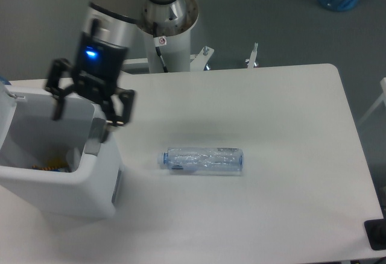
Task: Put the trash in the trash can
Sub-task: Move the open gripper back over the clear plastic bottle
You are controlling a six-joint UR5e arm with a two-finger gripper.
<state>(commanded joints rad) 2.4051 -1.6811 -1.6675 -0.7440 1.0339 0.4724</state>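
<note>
clear plastic bottle [202,160] lies flat on the white surface [283,125], right of the trash can [57,182]; end effector [87,104] spread, empty, above the rim; bottle best gripped mid-body, across its width

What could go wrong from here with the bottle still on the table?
The bottle lies on its side, so it may roll when the open pincer closes on it. The clear plastic looks crumpled and could slip or squash in the grip. The pincer hangs close above the bin's rim and could clip it when moving.
</note>
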